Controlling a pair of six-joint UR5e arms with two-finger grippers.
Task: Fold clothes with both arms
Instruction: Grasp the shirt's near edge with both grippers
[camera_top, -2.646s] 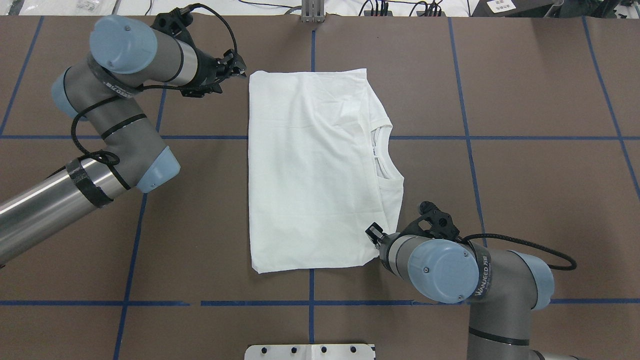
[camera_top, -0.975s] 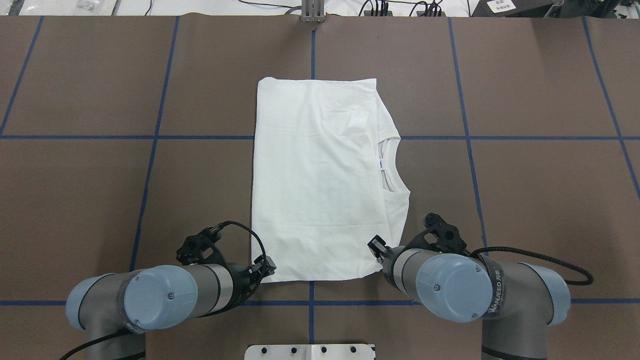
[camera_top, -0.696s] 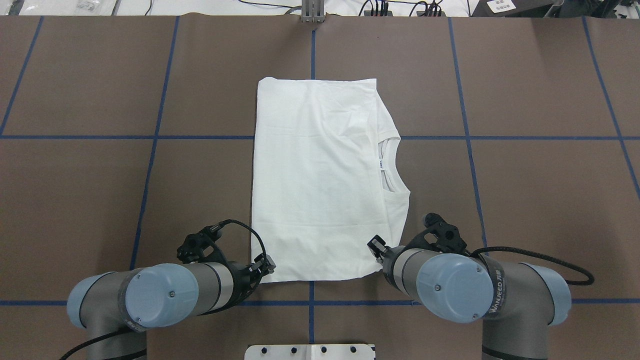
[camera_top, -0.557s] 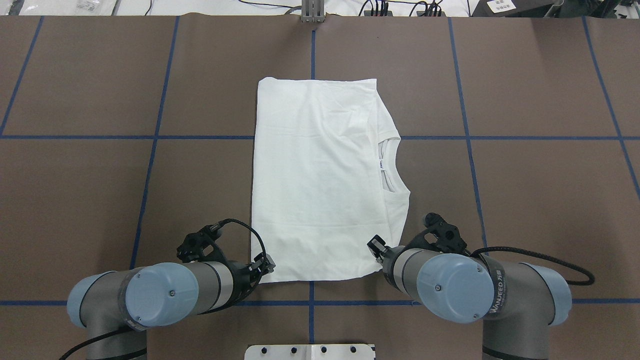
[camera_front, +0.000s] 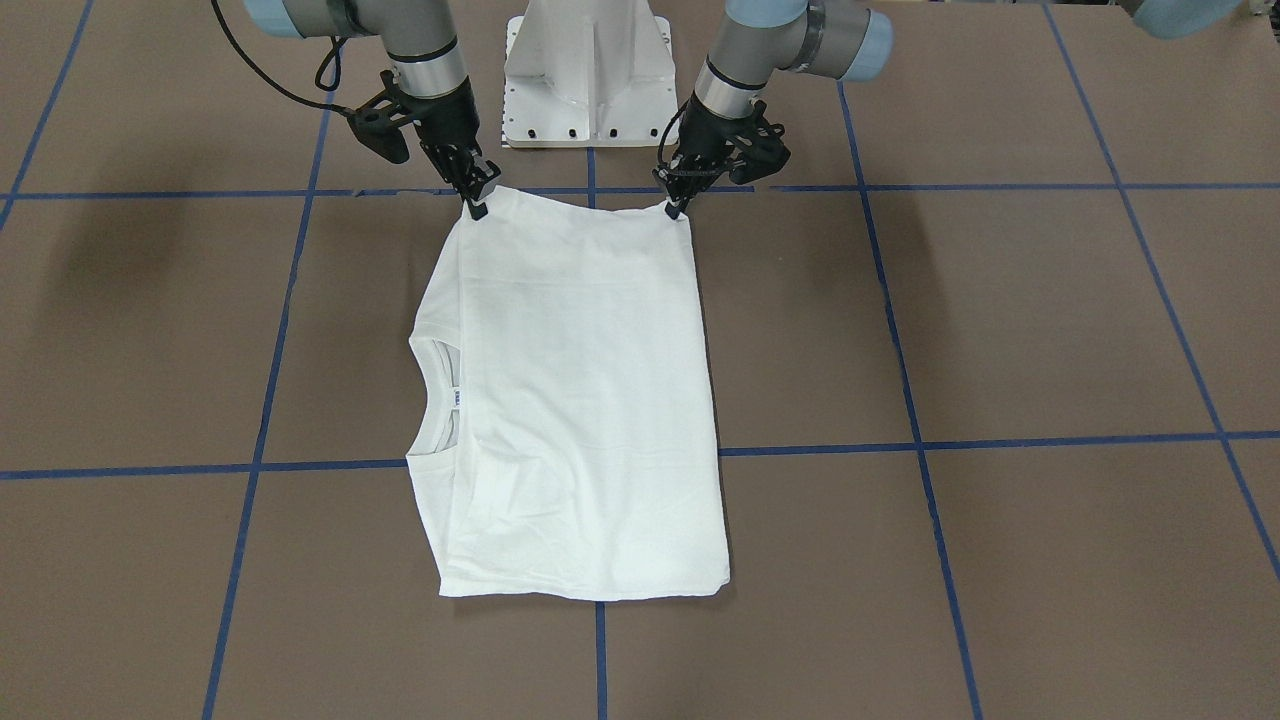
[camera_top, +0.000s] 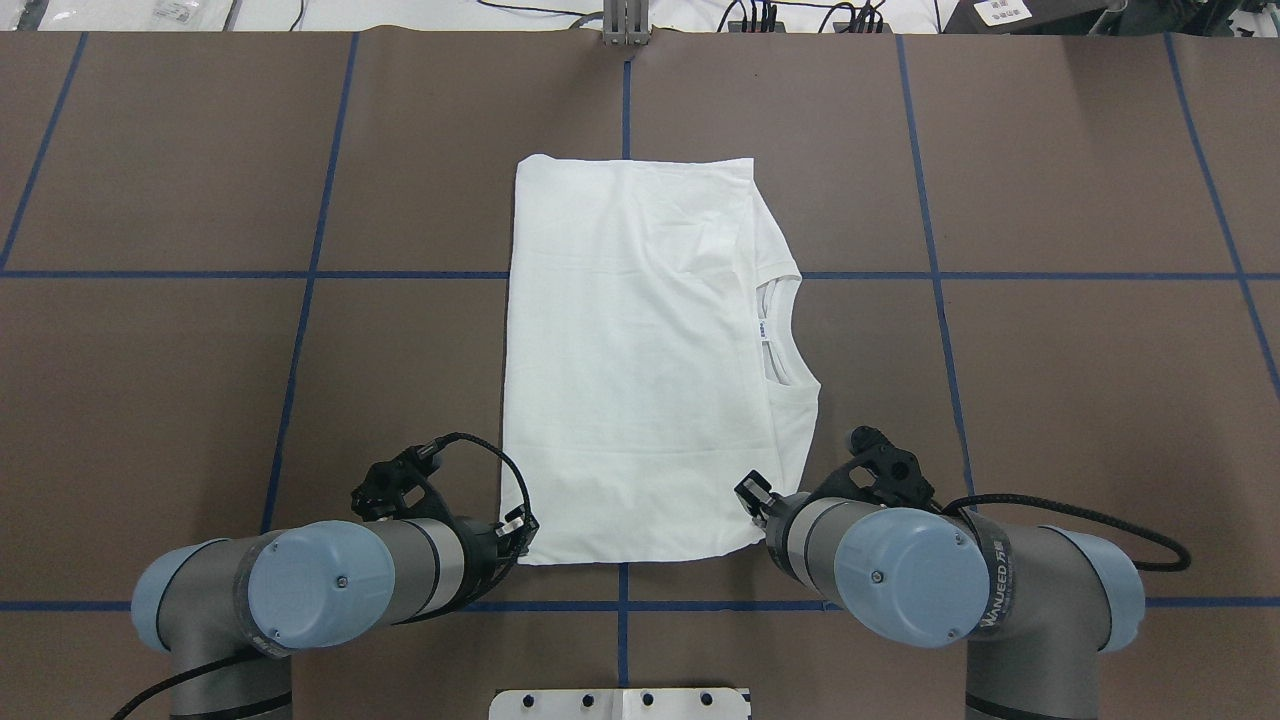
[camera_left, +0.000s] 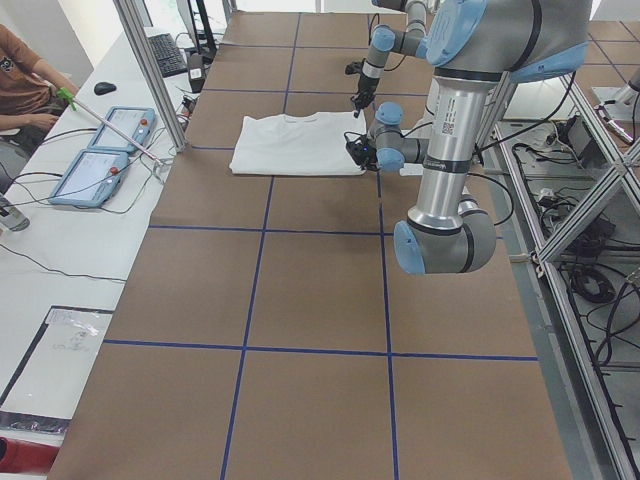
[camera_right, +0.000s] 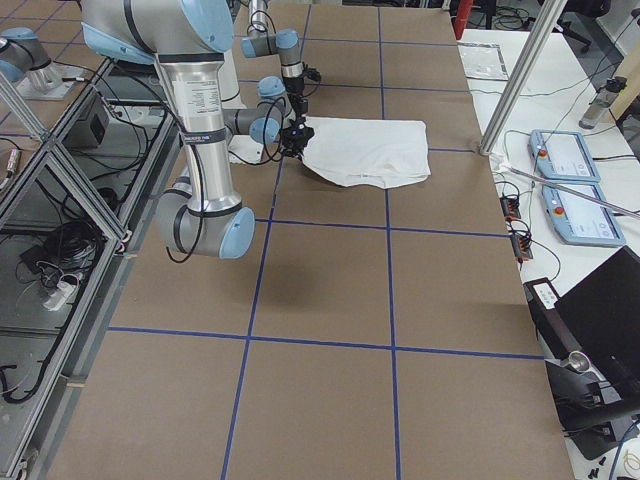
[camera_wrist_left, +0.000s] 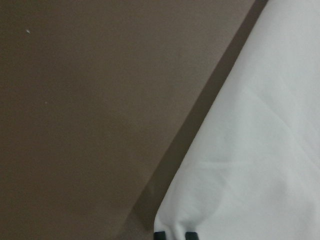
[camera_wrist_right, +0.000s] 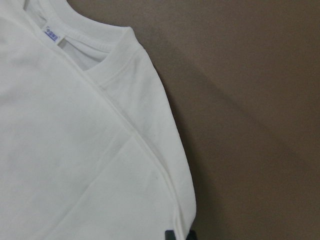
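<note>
Left arm (camera_front: 770, 40): drops steeply from beside the white base (camera_front: 588, 70), wrist bent, fingers aimed down at the table (camera_front: 1000, 330).
Left gripper (camera_front: 678, 207): narrowed and pinching one near corner of the shirt (camera_front: 580, 400). Its wrist camera shows two dark fingertips (camera_wrist_left: 160, 234) set close together, with white cloth at and between them.
Right arm (camera_front: 420, 40): mirrors the other arm, forearm slanting down, wrist turned inward toward the cloth.
Right gripper (camera_front: 476, 205): narrowed and nipping the other near corner. In its wrist view, the fingertips (camera_wrist_right: 170, 234) sit right at the cloth's rounded edge.
Shirt: white, folded into a long rectangle, lying flat and stretching straight out ahead of both grippers. Its near edge spans the gap between them and is raised a little at each held corner.
Collar (camera_front: 430, 400): ahead of the right gripper, on that gripper's outer side, opening sideways, with a small label (camera_front: 455, 398) inside.
Table: brown, crossed by blue tape lines (camera_front: 1000, 440).
</note>
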